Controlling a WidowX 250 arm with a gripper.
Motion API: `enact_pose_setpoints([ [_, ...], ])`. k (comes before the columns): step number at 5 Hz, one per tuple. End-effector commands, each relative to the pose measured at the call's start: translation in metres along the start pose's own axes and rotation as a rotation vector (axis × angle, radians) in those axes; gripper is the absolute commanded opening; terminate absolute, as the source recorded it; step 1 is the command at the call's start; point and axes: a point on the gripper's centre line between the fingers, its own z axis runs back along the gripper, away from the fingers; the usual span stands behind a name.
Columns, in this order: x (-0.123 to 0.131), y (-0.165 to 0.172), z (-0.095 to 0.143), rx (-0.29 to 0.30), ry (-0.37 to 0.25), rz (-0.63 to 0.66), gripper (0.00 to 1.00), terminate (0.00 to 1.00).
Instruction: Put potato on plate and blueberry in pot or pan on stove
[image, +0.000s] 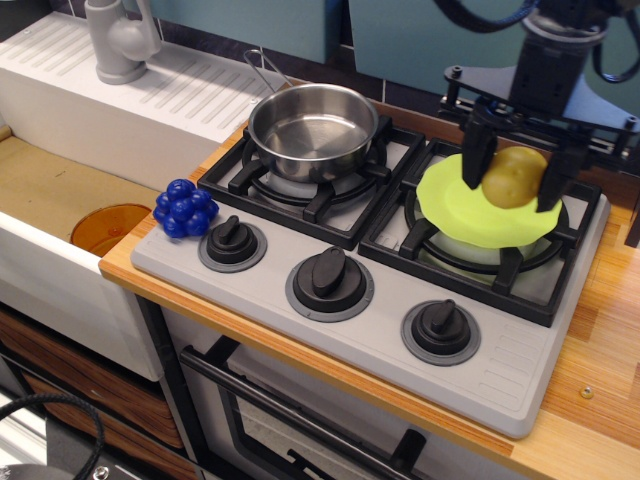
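My gripper (514, 175) is shut on the yellow-tan potato (513, 177) and holds it just above the lime-green plate (455, 205), which lies on the right burner of the grey stove (380, 330). The black fingers (476, 158) flank the potato on both sides. The deep-blue blueberry (184, 208) sits at the stove's front left corner, beside the left knob. The shiny steel pot (312, 130) stands empty on the back left burner, far to the left of the gripper.
An orange round dish (108, 228) lies in the sink at the left. A grey tap (120, 40) stands on the white drainboard behind it. Three dark knobs (329, 273) line the stove front. Wooden counter (600, 400) lies at the right.
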Motion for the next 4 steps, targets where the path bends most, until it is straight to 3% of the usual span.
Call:
enact_pose_setpoints([
  [1, 0.031, 0.001, -0.007, -0.034, -0.078, 0.005, 0.0, 0.0],
  [2, 0.036, -0.004, -0.019, -0.051, -0.097, 0.01, 0.0, 0.0],
  [3, 0.036, -0.007, -0.02, -0.045, -0.101, 0.004, 1.0, 0.0],
  [4, 0.032, -0.009, -0.016, -0.043, -0.097, 0.009, 1.0, 0.0],
])
